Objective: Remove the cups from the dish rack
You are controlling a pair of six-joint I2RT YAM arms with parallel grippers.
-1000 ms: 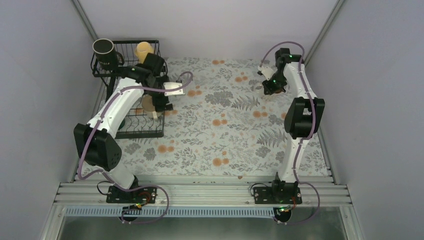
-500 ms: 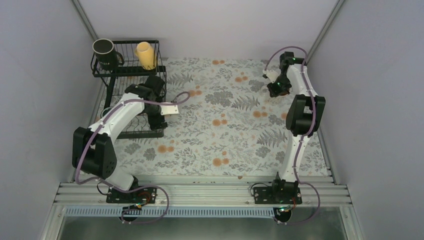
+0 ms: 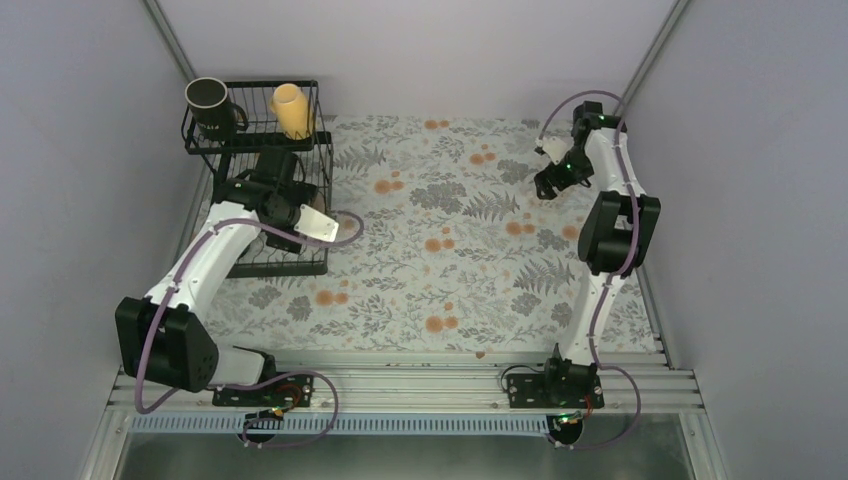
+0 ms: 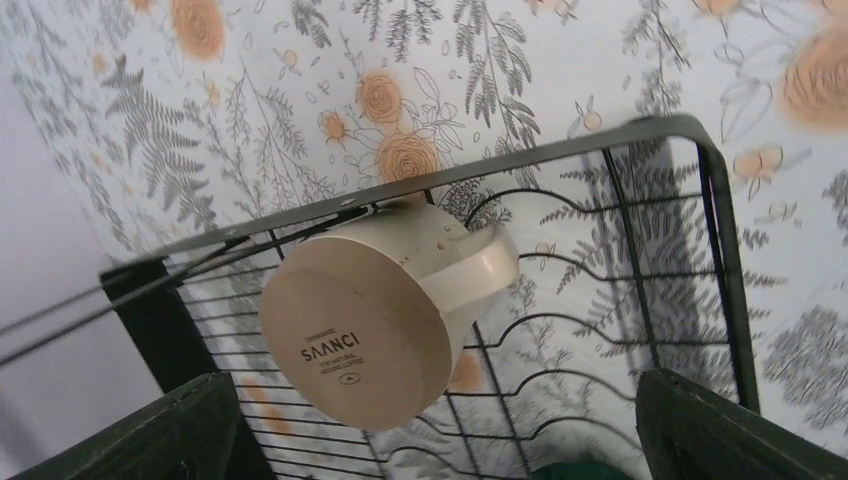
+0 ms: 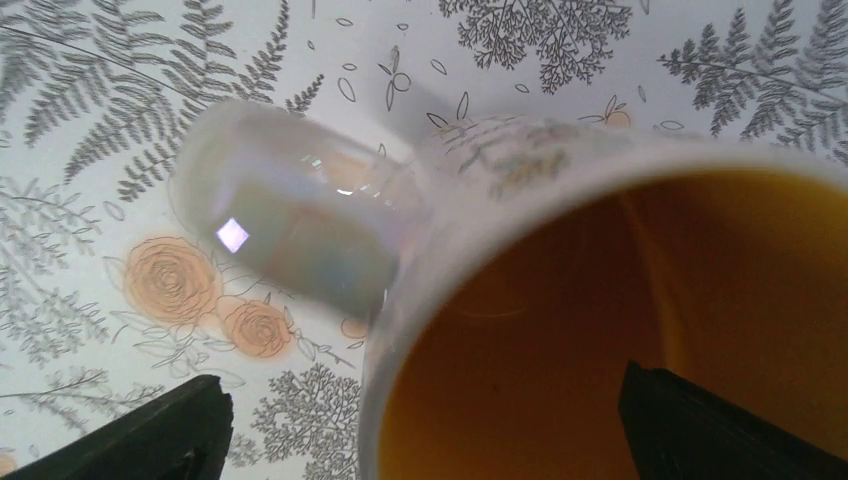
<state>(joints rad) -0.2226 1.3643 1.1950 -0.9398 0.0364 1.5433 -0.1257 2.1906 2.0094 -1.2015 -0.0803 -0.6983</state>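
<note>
The black wire dish rack (image 3: pixel 300 268) stands at the far left. Its upper shelf holds a black mug (image 3: pixel 207 98) and a pale yellow mug (image 3: pixel 289 108). My left gripper (image 3: pixel 288 203) hangs open over the lower tier. In the left wrist view a cream mug (image 4: pixel 365 300) lies tipped against the dish rack's rim (image 4: pixel 560 152), base toward me, ahead of the open left gripper (image 4: pixel 435 435). A dark green mug (image 4: pixel 580 471) just shows at the bottom edge. At the far right, my right gripper (image 5: pixel 430 430) stands open around the cup with orange inside (image 5: pixel 620 320), which rests upright on the cloth.
A floral cloth (image 3: pixel 440 250) covers the table between the two arms. Grey walls close in on the left, back and right. The right gripper (image 3: pixel 553 186) is close to the right wall's rail.
The right gripper has opened and let go of the cup with orange inside. The left arm has swung left, bringing its gripper over the rack's lower tier.
</note>
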